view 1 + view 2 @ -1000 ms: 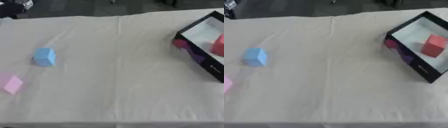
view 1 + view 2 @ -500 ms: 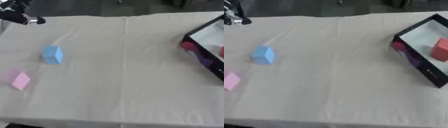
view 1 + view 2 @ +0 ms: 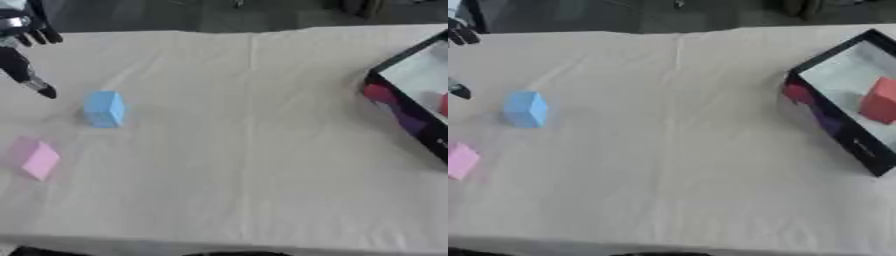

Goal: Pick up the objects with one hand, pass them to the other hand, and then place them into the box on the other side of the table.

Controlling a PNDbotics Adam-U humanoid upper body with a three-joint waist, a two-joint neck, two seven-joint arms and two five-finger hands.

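A light blue block (image 3: pixel 105 108) stands on the cream tablecloth at the left. A pink block (image 3: pixel 38 158) lies nearer me, close to the left edge. At the right sits a black box (image 3: pixel 842 131) with a white inside, and a red block (image 3: pixel 880 100) rests in it. My left hand (image 3: pixel 21 44) comes in at the upper left with its fingers spread, up and to the left of the blue block and apart from it. It holds nothing. My right hand shows in neither view.
The cream cloth (image 3: pixel 245 150) covers the table, with a crease running down its middle. The table's far edge meets a dark floor, and its near edge runs along the bottom of the views. The black box has coloured marks on its outer wall (image 3: pixel 798 93).
The camera has shifted, sliding the whole scene rightward. My left hand has come in from the upper left and lowered toward the blue block.
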